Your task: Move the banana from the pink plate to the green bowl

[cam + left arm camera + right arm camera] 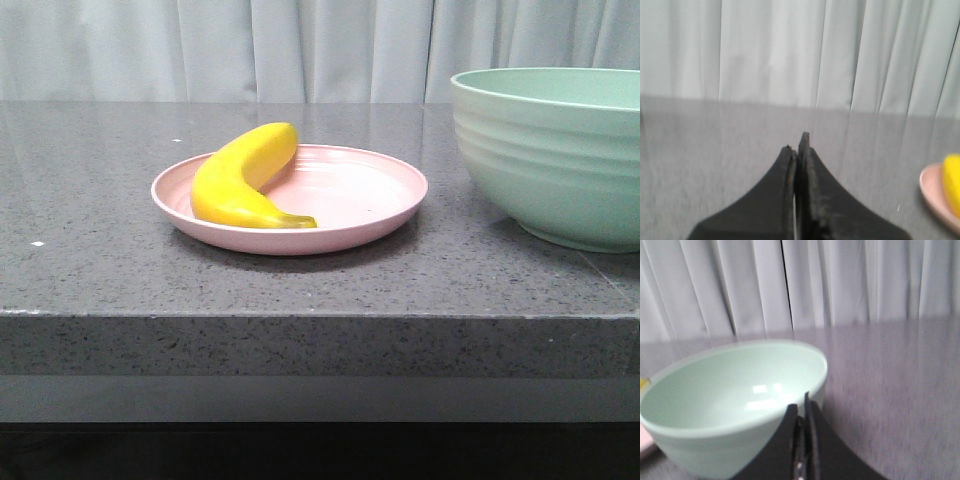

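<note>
- Left gripper (799, 142): seen only in the left wrist view; two black fingers (775, 185) pressed together tip to tip, clenched on nothing, hanging over bare grey table (715, 150). The edge of the plate and a sliver of yellow fruit show at the far side of that view, well apart from the fingertips.
- Table (90, 230): dark grey speckled stone-look top with a thick front edge; it carries all the items below.
- Curtain (320, 50): pale, pleated fabric hanging behind the far edge of the table.
- Banana (240, 175): bright yellow, curved, smooth; lies on the left half of the pink plate, its thicker end resting up on the far-left rim, its dark greenish tip pointing toward the plate's front centre. Touched by neither gripper.
- Pink plate (370, 195): shallow, round, pale pink, low raised rim; sits flat on the table left of centre. Its right half is bare.
- Green bowl (550, 160): large, deep, pale mint, horizontal ridges around the outside; stands upright on the table to the right of the plate, near it but not touching, partly cut off by the frame edge. The right wrist view shows its inside bare and glossy.
- Right gripper (802, 402): seen only in the right wrist view; black fingers (825, 445) closed against each other with nothing between them, just beside the near rim of the bowl.
</note>
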`<act>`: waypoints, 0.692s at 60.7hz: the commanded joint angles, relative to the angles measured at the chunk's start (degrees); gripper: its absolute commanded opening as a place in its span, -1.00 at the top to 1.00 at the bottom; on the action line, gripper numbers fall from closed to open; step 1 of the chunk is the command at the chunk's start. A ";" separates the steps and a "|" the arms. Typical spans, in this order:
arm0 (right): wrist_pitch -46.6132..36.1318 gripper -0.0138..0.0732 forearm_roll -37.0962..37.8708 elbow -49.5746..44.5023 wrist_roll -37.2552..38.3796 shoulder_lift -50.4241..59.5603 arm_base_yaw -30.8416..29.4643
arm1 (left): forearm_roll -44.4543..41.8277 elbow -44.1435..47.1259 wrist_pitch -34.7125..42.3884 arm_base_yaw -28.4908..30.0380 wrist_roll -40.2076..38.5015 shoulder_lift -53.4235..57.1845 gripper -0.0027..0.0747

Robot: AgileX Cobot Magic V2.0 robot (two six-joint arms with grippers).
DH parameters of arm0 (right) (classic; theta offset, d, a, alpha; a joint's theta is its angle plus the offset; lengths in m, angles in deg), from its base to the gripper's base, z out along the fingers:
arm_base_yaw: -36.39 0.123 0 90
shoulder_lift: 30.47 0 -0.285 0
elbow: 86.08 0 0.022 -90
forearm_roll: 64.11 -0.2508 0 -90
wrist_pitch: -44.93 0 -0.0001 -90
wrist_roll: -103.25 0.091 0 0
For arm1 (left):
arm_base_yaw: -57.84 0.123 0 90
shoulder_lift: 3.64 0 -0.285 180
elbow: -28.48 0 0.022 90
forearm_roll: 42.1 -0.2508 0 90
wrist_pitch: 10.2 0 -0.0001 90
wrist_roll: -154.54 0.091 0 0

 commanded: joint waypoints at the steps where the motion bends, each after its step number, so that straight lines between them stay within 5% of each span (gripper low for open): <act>1: -1.81 0.82 2.29 7.02 -1.09 -1.36 -0.26 | 0.52 -6.08 2.37 0.14 -0.15 -3.06 0.98; 24: 10.72 0.82 3.80 26.23 -1.09 -17.88 -0.26 | 0.52 -26.99 -12.63 0.14 -0.15 -21.76 0.98; 42: 18.09 0.82 3.80 27.85 -1.09 -29.38 -0.26 | 0.52 -29.47 -15.57 0.14 -0.15 -34.71 0.98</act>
